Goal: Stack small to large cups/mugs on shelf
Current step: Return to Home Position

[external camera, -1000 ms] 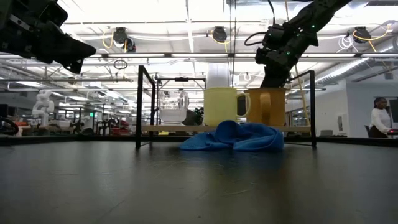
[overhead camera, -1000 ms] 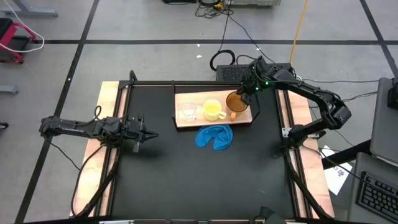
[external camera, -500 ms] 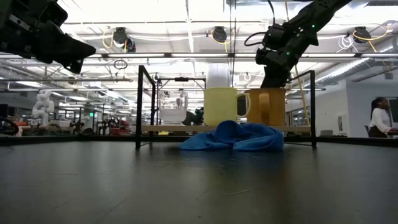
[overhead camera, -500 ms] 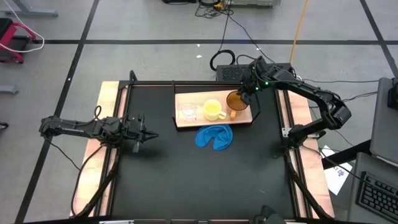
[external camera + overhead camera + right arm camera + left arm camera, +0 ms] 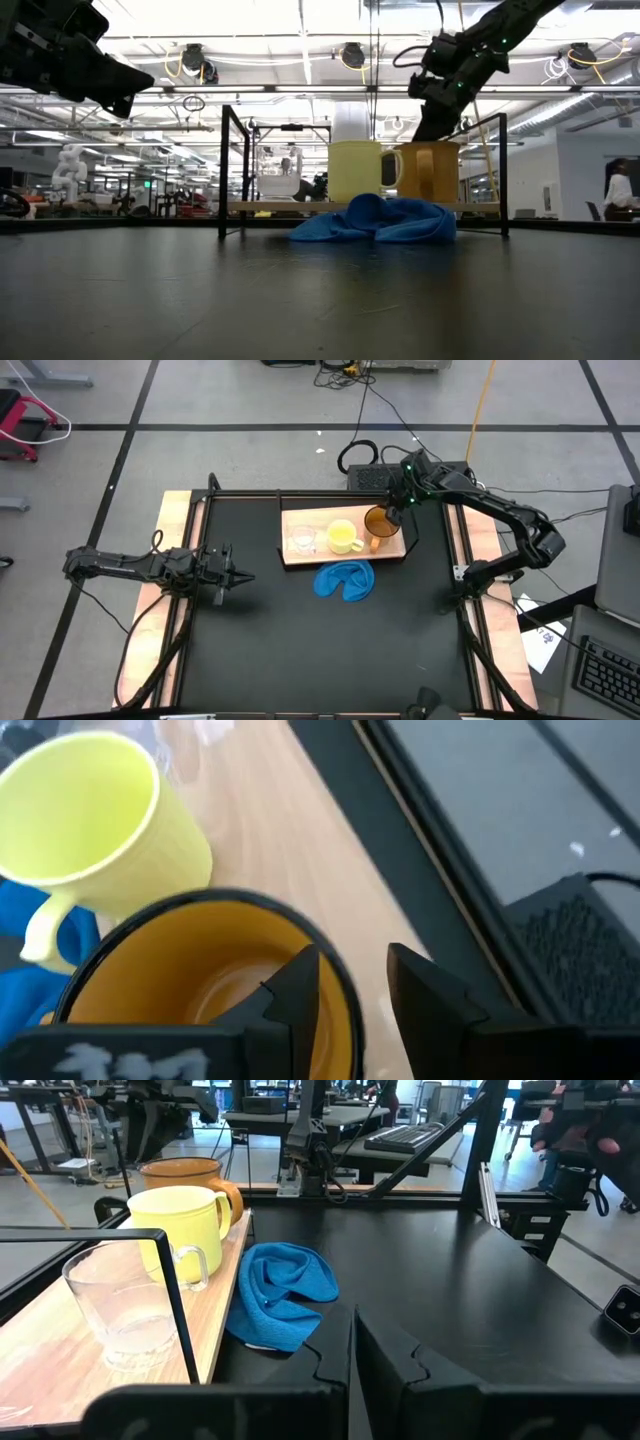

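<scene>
High view: three vessels stand in a row on the shelf point(image 5: 322, 518) at the far side of the table point(image 5: 300, 650). The clear cup point(image 5: 303, 540) is at the left end, the yellow mug point(image 5: 343, 538) is in the middle and the orange mug point(image 5: 377, 522) is at the right end. All three are upright with their mouths up. The two mugs stand very close, and I cannot tell whether they touch. Low view: the shelf board sits raised on a black frame point(image 5: 232, 170), and the orange mug's handle faces that camera. A blue cloth point(image 5: 346, 581) lies crumpled on the table just beside the shelf's near edge, in front of the yellow mug. The right gripper point(image 5: 391, 510) hangs above the orange mug's far-right rim, pointing down at it. Right wrist view: its fingers point(image 5: 300, 982) stand a little apart, with a gap wider than the mug wall, and I see nothing clamped between them. The mug's rim shows below that gap. The left gripper point(image 5: 243, 577) waits over the table's left side, well apart from the shelf and level with the cloth. Left wrist view: its fingers meet along one line and hold nothing. A person point(image 5: 622, 190) shows at the low view's right edge, in the room behind the table.
</scene>
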Robot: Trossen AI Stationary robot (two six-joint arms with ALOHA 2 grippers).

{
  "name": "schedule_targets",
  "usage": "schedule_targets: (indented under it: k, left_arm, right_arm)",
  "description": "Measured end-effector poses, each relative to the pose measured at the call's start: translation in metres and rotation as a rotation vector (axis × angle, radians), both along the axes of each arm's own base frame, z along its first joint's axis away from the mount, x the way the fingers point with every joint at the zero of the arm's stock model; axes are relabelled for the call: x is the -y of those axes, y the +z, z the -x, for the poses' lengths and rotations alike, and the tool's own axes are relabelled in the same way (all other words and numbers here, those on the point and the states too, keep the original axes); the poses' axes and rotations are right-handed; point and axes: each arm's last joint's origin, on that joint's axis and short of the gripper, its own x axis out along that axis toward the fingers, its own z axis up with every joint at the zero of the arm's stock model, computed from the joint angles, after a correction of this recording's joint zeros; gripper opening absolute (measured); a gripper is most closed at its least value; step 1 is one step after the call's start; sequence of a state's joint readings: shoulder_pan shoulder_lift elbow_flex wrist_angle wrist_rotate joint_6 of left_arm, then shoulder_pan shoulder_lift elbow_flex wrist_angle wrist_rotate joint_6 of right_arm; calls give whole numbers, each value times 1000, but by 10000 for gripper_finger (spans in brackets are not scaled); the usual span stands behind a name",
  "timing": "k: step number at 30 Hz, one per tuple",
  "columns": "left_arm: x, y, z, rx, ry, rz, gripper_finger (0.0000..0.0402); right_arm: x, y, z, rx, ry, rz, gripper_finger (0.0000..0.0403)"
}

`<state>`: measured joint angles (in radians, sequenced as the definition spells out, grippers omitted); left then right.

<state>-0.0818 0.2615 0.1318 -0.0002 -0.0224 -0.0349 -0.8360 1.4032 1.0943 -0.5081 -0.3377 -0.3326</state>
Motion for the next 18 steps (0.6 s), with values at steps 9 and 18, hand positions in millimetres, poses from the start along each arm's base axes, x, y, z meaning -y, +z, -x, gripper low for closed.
schedule_targets:
  k: [9,18]
  left_arm:
    - [1,0,0,0,-26,15,21]
    - [1,0,0,0,-45,19,21]
  right_arm:
    - [2,11,-2,86,-28,48,102]
    - [-13,33,7,196,36,37,7]
